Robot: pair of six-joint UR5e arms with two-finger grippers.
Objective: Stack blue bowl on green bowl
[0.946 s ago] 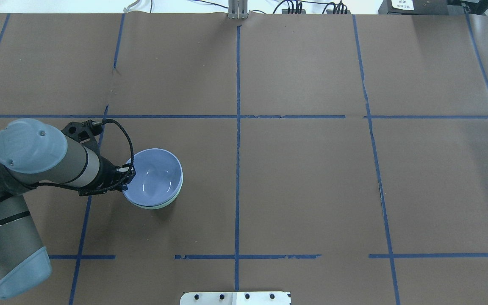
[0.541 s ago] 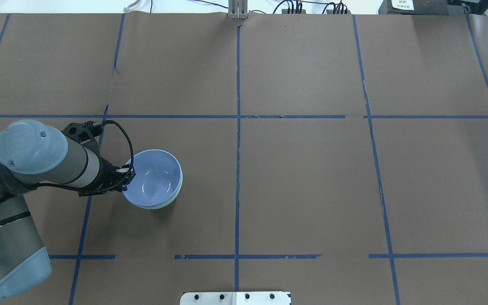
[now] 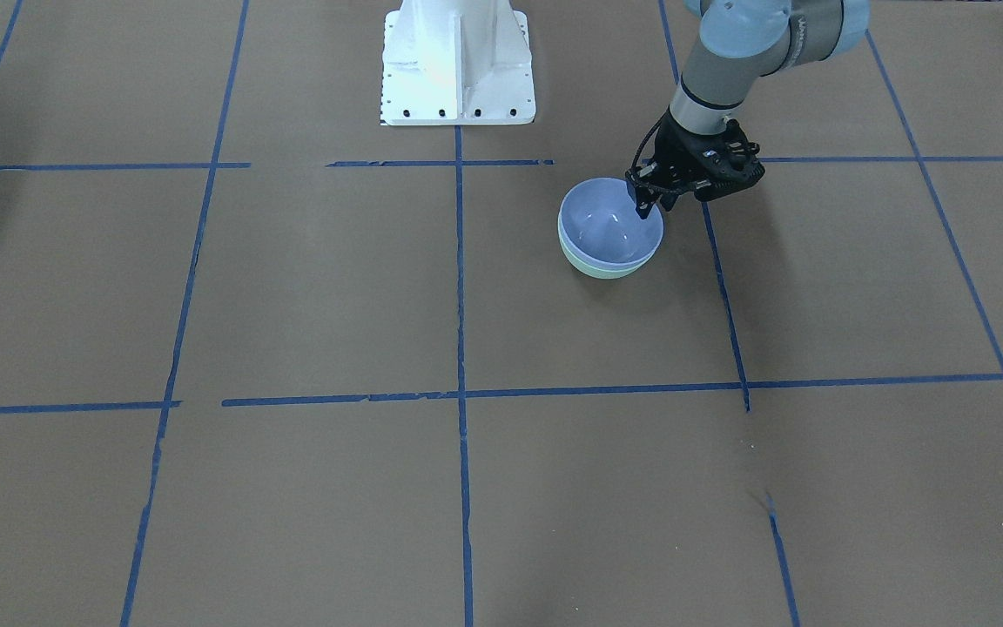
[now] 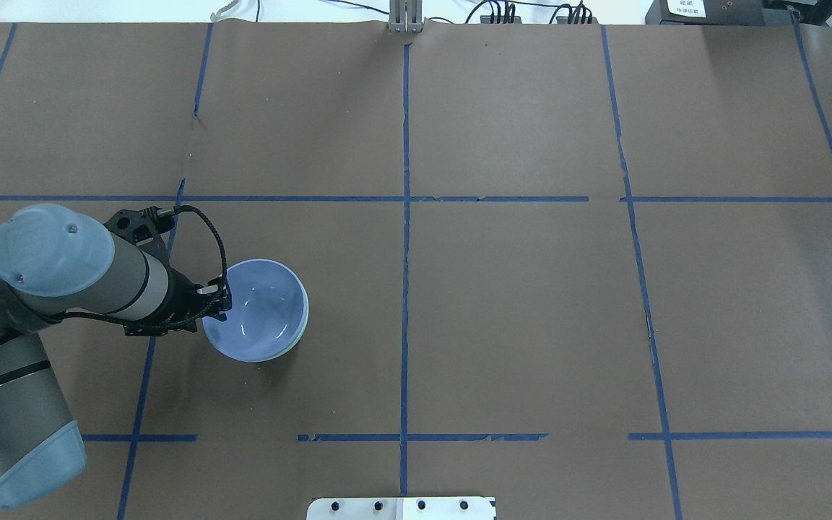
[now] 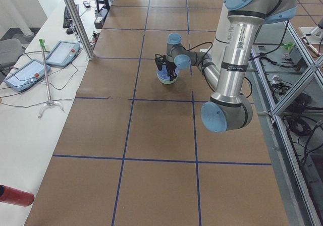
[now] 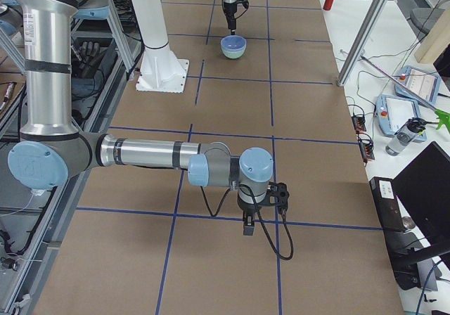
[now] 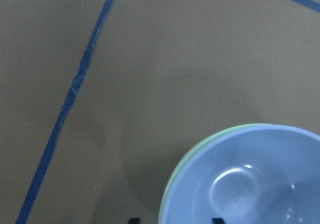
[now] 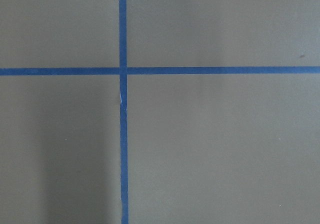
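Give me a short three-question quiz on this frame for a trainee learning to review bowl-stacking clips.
1. True or false: the blue bowl sits nested inside the green bowl.
2. Multiple choice: the left gripper is A) at the bowls' rim, B) over bare table far from them, C) out of every view.
3. Short answer: in the left wrist view, how do its fingertips stand relative to the blue bowl's rim?
Key: 1 true. 2 A. 3 apart, one on each side of the rim; the gripper is open.

Periwinkle blue bowl [image 3: 606, 222], mint green bowl [image 3: 606, 272]
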